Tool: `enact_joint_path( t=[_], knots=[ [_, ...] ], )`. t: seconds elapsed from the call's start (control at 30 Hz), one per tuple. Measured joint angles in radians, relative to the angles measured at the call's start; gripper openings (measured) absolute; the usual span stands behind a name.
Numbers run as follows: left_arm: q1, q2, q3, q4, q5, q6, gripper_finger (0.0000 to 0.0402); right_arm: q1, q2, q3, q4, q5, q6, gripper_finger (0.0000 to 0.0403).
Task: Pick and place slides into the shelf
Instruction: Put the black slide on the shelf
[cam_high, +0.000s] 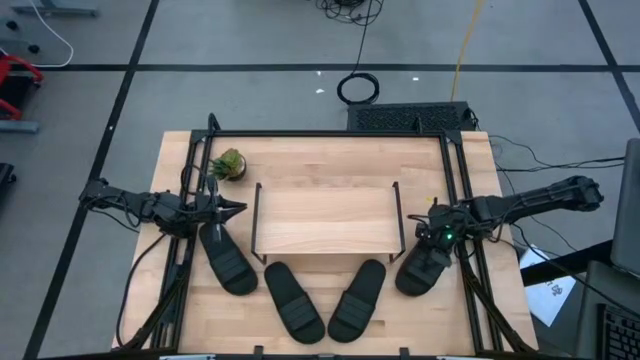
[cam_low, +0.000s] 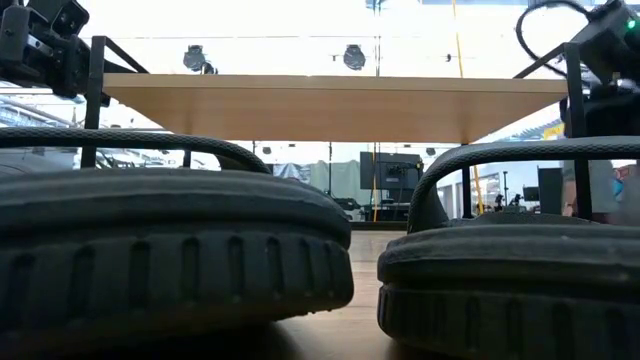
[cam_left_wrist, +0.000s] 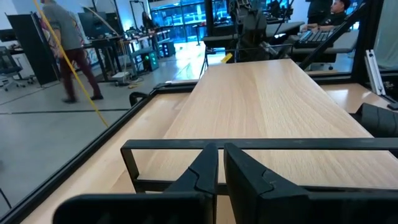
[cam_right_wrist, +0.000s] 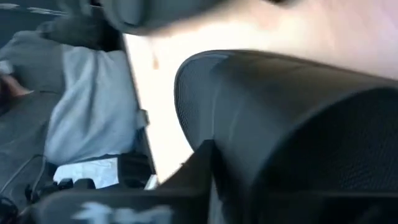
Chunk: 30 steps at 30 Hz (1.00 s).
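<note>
- Four slides lie in a row along the lower part of the high view: far-left slide (cam_high: 227, 260), two middle ones (cam_high: 293, 299) (cam_high: 358, 299), far-right slide (cam_high: 424, 265). None is on the shelf (cam_high: 327, 219) yet, which sits mid-frame just above them with its top board bare.
- Right gripper (cam_high: 432, 243) is low over the far-right slide's upper end, at the shelf's right side. Right wrist view shows the ribbed strap (cam_right_wrist: 292, 118) filling the frame right at the fingers; whether they are clamped on it I cannot tell.
- Left gripper (cam_high: 228, 208) hangs at the shelf's left side, above the far-left slide's upper end; its fingers (cam_left_wrist: 202, 171) sit nearly together, holding nothing.
- Judgement: step in hand is the right arm's pick. Grip across the strap, lift straight, clear the shelf's wire side frame before going in.
- Surface: light wood tabletop (cam_high: 470, 170), black frame; small potted plant (cam_high: 229, 164) upper left.
- Room: grey floor with cables, a person walking in the left wrist view's upper left.
</note>
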Motion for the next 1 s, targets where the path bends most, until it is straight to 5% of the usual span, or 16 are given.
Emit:
enact_joint_path(
  t=[0.23,0.43,1.0],
  knots=[
    [0.0,0.0,0.0,0.0,0.0,-0.002,0.0031,0.0,0.0,0.067,-0.032,-0.009,0.002,0.0006],
    [0.0,0.0,0.0,0.001,0.0,-0.005,0.0031,0.022,0.001,0.201,-0.247,-0.018,-0.031,0.0004],
    [0.0,0.0,0.0,0.001,0.0,-0.018,0.0031,0.147,0.047,0.581,-0.656,0.254,-0.134,0.0002]
  ],
)
